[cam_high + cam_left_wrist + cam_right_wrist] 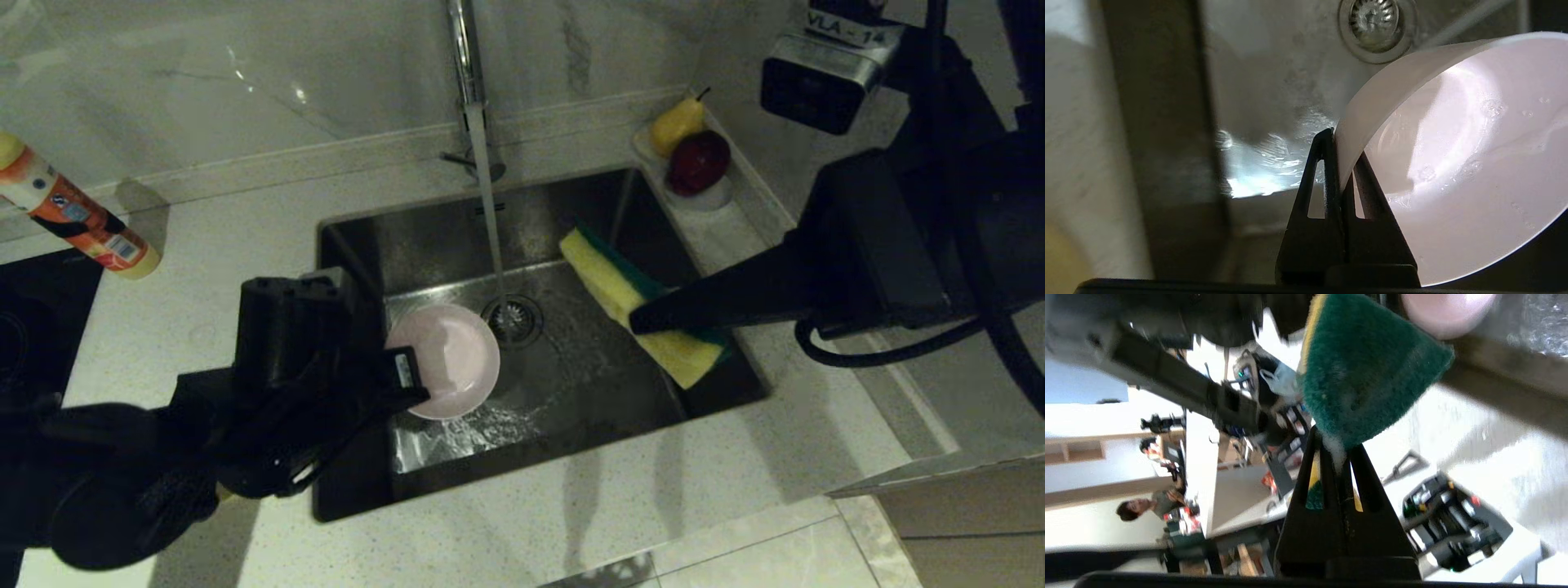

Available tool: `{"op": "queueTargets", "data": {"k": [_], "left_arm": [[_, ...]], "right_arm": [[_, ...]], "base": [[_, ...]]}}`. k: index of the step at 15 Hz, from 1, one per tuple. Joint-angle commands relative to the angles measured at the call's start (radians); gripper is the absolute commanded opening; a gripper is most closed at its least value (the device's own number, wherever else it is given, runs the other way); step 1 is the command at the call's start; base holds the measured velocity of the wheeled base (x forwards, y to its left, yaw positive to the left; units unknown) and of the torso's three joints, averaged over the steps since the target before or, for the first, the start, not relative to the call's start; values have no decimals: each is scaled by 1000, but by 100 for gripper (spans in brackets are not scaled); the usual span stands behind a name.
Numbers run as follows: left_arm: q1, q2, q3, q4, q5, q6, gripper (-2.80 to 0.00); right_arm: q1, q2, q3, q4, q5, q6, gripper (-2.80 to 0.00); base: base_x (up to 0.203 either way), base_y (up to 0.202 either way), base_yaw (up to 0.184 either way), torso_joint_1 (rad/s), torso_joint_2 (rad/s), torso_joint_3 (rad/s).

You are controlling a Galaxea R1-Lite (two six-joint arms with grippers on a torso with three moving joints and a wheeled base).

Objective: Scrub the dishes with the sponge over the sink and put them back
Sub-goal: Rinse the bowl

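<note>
My left gripper (408, 384) is shut on the rim of a pale pink bowl (451, 359), which it holds tilted over the left half of the steel sink (571, 384), beside the drain (513, 320). In the left wrist view the left gripper (1340, 151) pinches the bowl's wall (1453, 163), and droplets cling inside. My right gripper (641, 320) is shut on the sponge (629, 302), held over the sink's right side with its yellow foam up. The right wrist view shows the right gripper (1337, 451) clamping the sponge's green face (1367, 375). Water runs from the tap (467, 57).
A clear dish (714, 198) with a pear and a red fruit sits on the counter behind the sink's right corner. An orange bottle (73, 216) stands on the counter at far left, next to a black hob (37, 310). The counter's front edge runs along the bottom.
</note>
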Motion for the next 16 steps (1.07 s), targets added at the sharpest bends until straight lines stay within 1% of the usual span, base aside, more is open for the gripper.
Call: {"op": "queueTargets", "data": {"k": [1,2,3,5,8,9,12,13,16], "left_arm": [[28,49,-206,217,-74,-113,-280],[35,70,-288,301,-106,-168,-280],[42,92,-361,378,-131,-208,-280],[62,151,-487,480,-154,-246,-280],[78,240,-664,593,-161,-291,-280],[81,259,-693,618,-162,-307,-280],[88,277,-697,616,-164,-328,-280],[88,297,-702,612,-163,-350,-280],[88,294,-705,615,-165,-356,-280]], "right_arm": [[-7,-71,69,4,2,-2,-280],[-9,-88,83,4,3,-1,-280],[-15,-101,108,1,4,-2,-280],[-20,-114,160,-5,5,-5,-280],[-27,-145,207,-19,5,-6,-280],[-33,-141,208,-19,4,-7,-280],[-33,-132,211,-20,6,-9,-280],[-33,-125,215,-21,7,-10,-280],[-34,-111,215,-28,4,-12,-280]], "base": [[0,0,0,0,0,0],[0,0,0,0,0,0],[0,0,0,0,0,0],[0,0,0,0,0,0],[0,0,0,0,0,0],[0,0,0,0,0,0],[0,0,0,0,0,0],[0,0,0,0,0,0],[0,0,0,0,0,0]]}}
